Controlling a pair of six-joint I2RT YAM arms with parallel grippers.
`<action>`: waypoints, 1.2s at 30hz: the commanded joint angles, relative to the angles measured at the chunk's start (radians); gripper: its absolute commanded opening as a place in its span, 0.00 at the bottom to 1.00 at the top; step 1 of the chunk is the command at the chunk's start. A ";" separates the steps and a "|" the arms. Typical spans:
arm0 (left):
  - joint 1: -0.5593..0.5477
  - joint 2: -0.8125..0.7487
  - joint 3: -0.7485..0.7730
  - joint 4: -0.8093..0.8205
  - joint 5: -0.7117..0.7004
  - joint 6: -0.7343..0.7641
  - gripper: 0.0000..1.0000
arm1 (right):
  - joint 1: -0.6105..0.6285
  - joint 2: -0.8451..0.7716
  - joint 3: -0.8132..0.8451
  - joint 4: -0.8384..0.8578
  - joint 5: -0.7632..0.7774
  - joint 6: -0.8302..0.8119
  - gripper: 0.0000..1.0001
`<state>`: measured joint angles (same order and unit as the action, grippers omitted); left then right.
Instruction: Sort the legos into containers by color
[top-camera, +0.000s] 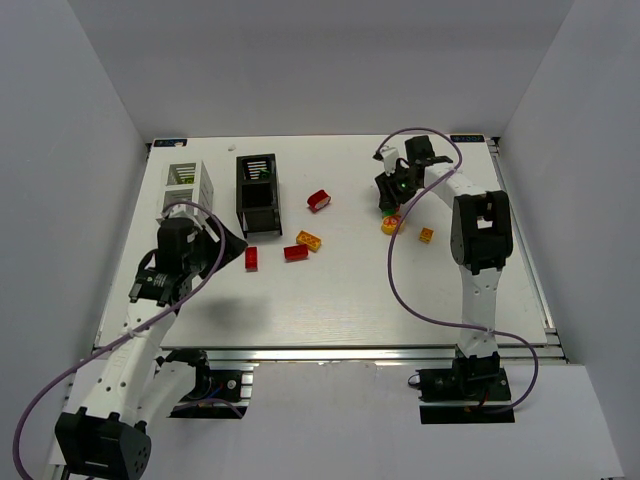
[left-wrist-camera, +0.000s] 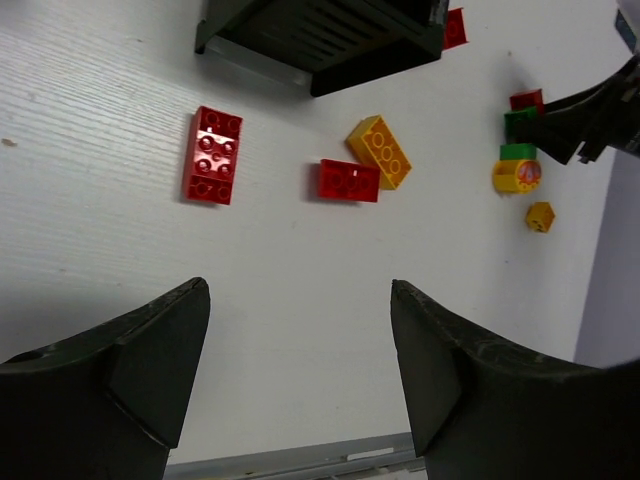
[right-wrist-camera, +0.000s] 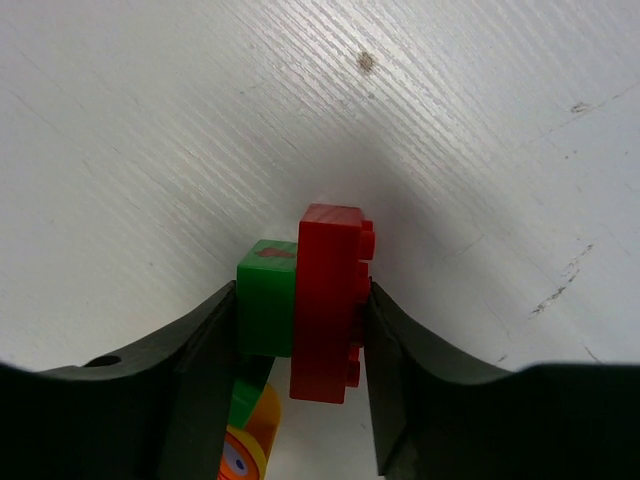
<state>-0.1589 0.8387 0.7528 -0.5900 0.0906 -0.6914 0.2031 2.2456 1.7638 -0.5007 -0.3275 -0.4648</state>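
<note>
Right wrist view: the right jaws are closed against two pieces at once, a red brick (right-wrist-camera: 330, 310) and a green brick (right-wrist-camera: 265, 300) pressed side by side, low over the worktop (right-wrist-camera: 150, 120). We cannot tell whether the pair is clear of the surface. The left jaws stand wide and empty above the worktop, near the black bin (top-camera: 258, 190).

Progress, in our judgement, is well short of done. Lying loose we count three loose red bricks (top-camera: 319, 200), an orange-yellow brick (top-camera: 309, 240), a round yellow-orange piece (top-camera: 391, 224) and a small orange piece (top-camera: 426, 235). Another green piece (left-wrist-camera: 518, 152) touches the round one.

Limits of inspection: the overhead camera sees little of the bin interiors. The white bin (top-camera: 185, 182) shows what may be yellow-green in one compartment, and the black bin's contents are in shadow — so we offer no count of sorted pieces. The left wrist view cuts the black bin off at its top edge.
</note>
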 joint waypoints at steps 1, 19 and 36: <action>0.004 -0.016 -0.041 0.093 0.083 -0.071 0.82 | 0.001 -0.007 -0.036 0.005 0.007 -0.034 0.45; -0.165 0.033 -0.141 0.509 0.267 -0.287 0.83 | 0.051 -0.579 -0.420 0.062 -0.563 -0.173 0.08; -0.430 0.143 -0.081 0.615 0.219 -0.275 0.83 | 0.343 -0.925 -0.730 0.200 -0.381 -0.287 0.08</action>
<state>-0.5690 0.9890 0.6273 -0.0124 0.3286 -0.9768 0.5278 1.3598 1.0328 -0.3401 -0.7456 -0.7002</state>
